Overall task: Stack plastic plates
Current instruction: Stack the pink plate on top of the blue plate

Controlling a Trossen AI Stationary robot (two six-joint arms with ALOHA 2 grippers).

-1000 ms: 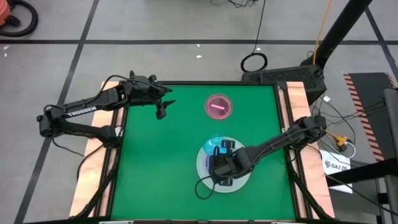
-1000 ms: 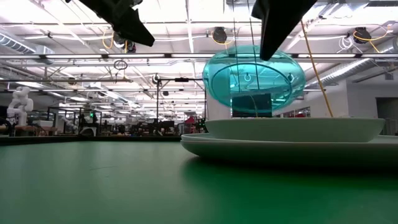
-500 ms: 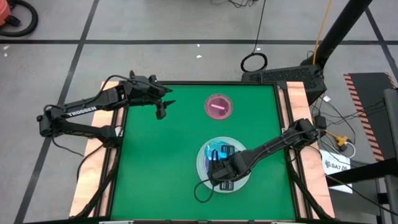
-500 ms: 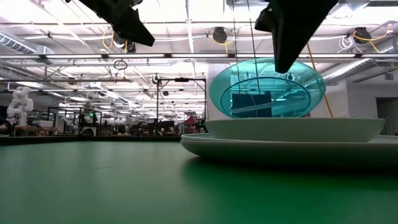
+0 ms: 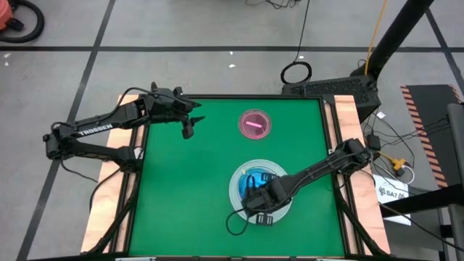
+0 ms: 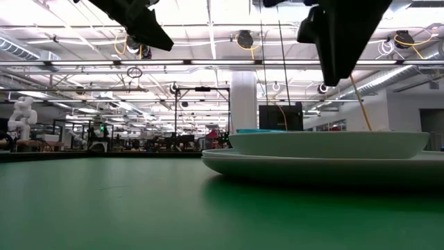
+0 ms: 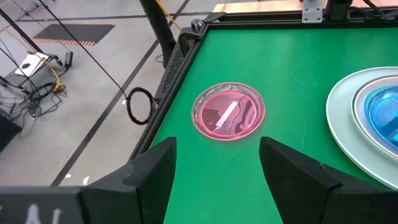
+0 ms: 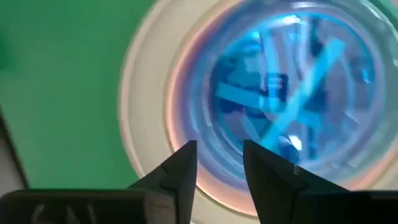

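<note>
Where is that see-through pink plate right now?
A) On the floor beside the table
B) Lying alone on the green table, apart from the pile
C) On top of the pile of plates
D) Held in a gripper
B: the pink plate lies by itself on the green table, apart from the pile of plates, where the right gripper hovers; the left gripper is off to its side.

L arm reaches in from the table's left edge, elbow out past the side, forearm angled toward the far-left part. L gripper [image 5: 188, 129] points down above the surface, fingers [image 7: 155, 180] spread w/ a wide gap. R arm stretches diagonally from the right edge toward near-centre; R gripper [image 5: 257, 205] hangs low, fingers [image 8: 180, 171] slightly apart, nothing between them.
</note>
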